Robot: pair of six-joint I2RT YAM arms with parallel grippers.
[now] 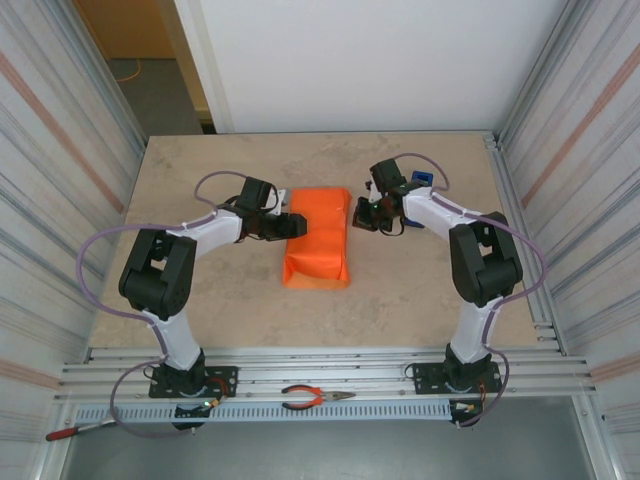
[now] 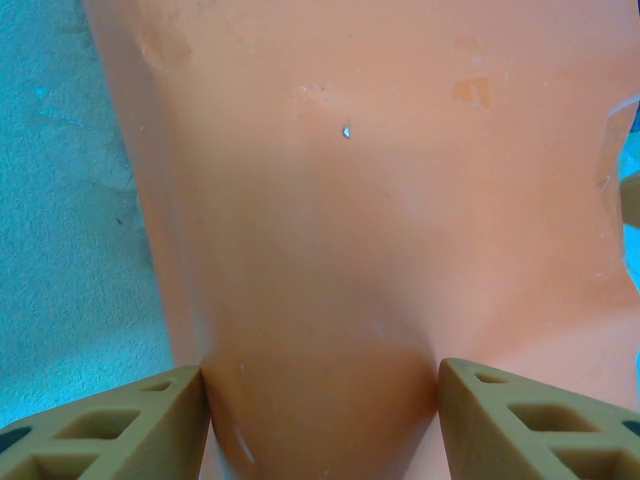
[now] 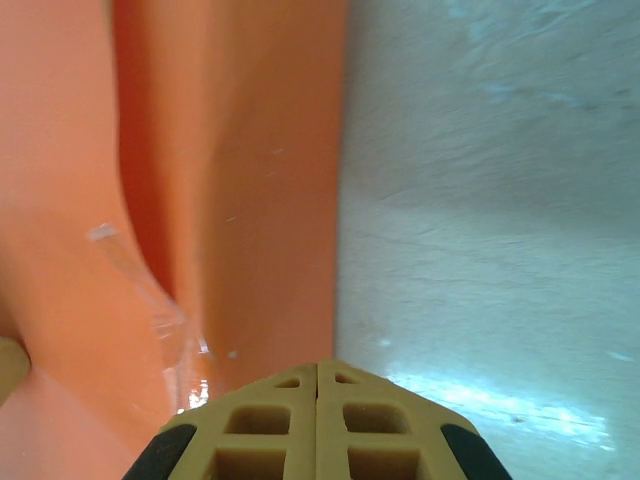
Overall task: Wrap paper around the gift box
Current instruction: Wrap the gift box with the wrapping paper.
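Between the left fingers [image 2: 100,430], paper [image 2: 350,230], contents hidden.

I note a beige, mottled tabletop [image 1: 420,300], evenly lit. Ribbed metal walls [image 1: 50,150] enclose both sides, with a white panel [image 1: 370,60] behind. The opening at far left shows grey floor [image 1: 150,90]. Aluminium rails [image 1: 330,370] run along the near edge.

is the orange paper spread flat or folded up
Folded up: the paper sits as a creased, humped bundle with raised edges, not a flat sheet. The left tool grips one fold.
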